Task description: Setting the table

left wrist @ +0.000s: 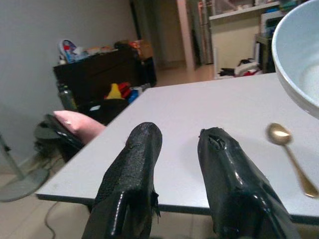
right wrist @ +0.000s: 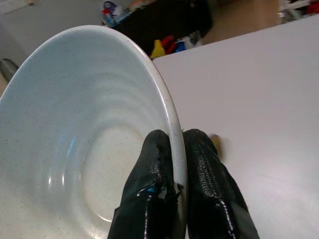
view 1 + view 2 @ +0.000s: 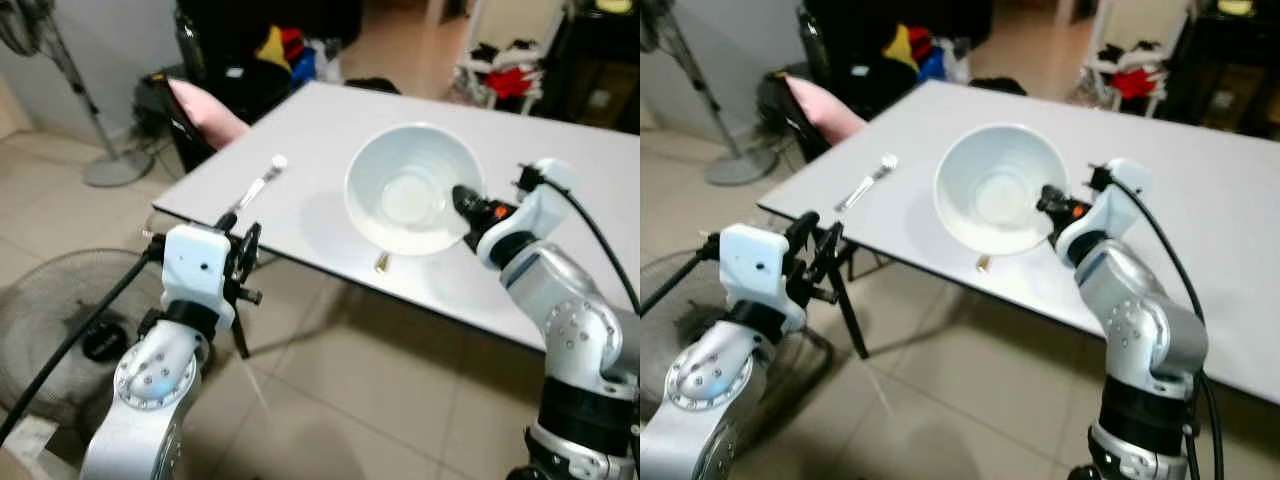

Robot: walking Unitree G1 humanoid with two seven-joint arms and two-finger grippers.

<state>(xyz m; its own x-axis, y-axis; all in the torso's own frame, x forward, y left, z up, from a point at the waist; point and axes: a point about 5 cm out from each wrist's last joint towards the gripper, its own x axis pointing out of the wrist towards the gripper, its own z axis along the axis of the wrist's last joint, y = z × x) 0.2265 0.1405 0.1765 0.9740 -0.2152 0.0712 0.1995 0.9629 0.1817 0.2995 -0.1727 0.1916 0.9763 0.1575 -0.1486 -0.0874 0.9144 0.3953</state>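
A pale blue-white bowl [image 3: 410, 190] hangs tilted just above the white table [image 3: 330, 120], near its front edge. My right gripper [image 2: 174, 149] is shut on the bowl's rim, one finger inside and one outside. A gold spoon [image 1: 291, 154] lies on the table under the bowl's near side, with its handle end [image 3: 382, 263] poking out. A silver utensil [image 3: 255, 188] rests near the table's left corner. My left gripper [image 1: 179, 142] is open and holds nothing; it hovers off the table's front left edge, well above table height, pointing across the tabletop.
A pink cushion [image 3: 205, 110] sits on a dark chair at the table's left side. One floor fan [image 3: 60, 310] lies low at my left, and a standing fan's base [image 3: 105, 170] is farther back. Dark furniture with clutter [image 3: 270, 45] stands behind the table.
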